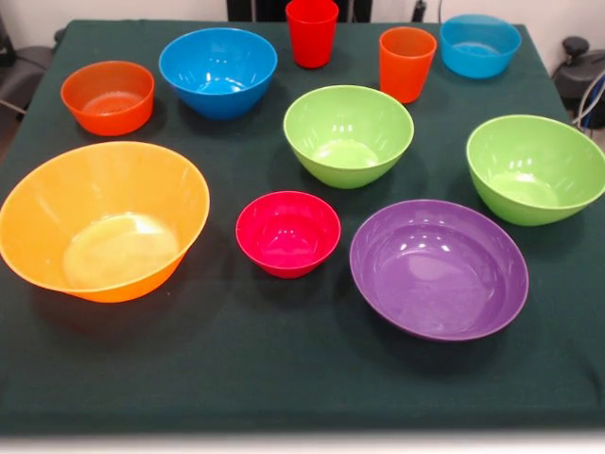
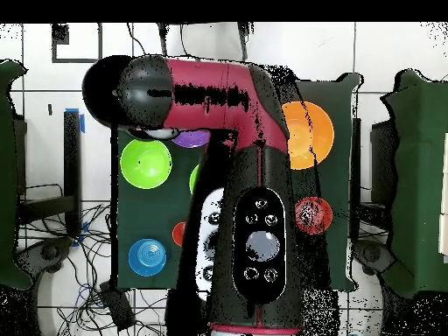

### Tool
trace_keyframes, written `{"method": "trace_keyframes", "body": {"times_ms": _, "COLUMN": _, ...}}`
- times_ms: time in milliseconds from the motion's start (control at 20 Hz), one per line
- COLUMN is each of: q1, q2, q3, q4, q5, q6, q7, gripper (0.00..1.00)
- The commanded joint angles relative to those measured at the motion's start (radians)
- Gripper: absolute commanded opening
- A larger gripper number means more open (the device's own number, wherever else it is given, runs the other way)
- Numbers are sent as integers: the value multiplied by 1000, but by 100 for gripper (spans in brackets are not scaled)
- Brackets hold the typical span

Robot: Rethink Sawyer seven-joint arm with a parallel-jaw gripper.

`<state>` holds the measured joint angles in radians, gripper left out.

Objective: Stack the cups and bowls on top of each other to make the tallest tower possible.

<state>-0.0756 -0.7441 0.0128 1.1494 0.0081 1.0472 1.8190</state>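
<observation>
All ten pieces sit separate and unstacked on the dark green tabletop (image 1: 284,378): big glossy orange plastic bowl (image 1: 102,221) front left, small crimson plastic bowl (image 1: 287,233) beside it, tapered orange plastic cup (image 1: 406,62) at back. My fingers are hidden; state unknown.

A dark green cloth (image 1: 284,378) covers the whole table, creased faintly near the front edge — soft ceiling light glints off it. Behind it runs a pale wall (image 1: 558,19), with a black chair (image 1: 19,80) tucked at one far corner and cables (image 1: 588,99) trailing at the other. From overhead, a white tiled floor (image 2: 385,52) with dark grout lines, tangled black cables (image 2: 87,289) — and more green-draped tables (image 2: 420,175) flanking either side.
</observation>
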Motion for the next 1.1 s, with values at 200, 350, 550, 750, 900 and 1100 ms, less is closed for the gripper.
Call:
{"method": "trace_keyframes", "body": {"times_ms": 200, "q1": -5, "q2": 165, "q3": 97, "q4": -221, "q5": -73, "q6": 148, "q7": -70, "gripper": 100}}
{"method": "trace_keyframes", "body": {"times_ms": 350, "q1": -6, "q2": 188, "q3": 98, "q4": -255, "q5": -71, "q6": 155, "q7": -80, "gripper": 100}}
{"method": "trace_keyframes", "body": {"times_ms": 550, "q1": -7, "q2": 192, "q3": 96, "q4": -239, "q5": -60, "q6": 134, "q7": -85, "gripper": 100}}
{"method": "trace_keyframes", "body": {"times_ms": 750, "q1": -14, "q2": 216, "q3": 109, "q4": -214, "q5": -51, "q6": 72, "q7": -99, "gripper": 100}}
{"method": "trace_keyframes", "body": {"times_ms": 900, "q1": -21, "q2": 246, "q3": 120, "q4": -202, "q5": -48, "q6": 33, "q7": -104, "gripper": 100}}
{"method": "trace_keyframes", "body": {"times_ms": 1100, "q1": -24, "q2": 264, "q3": 125, "q4": -190, "q5": -51, "q6": -2, "q7": -110, "gripper": 100}}
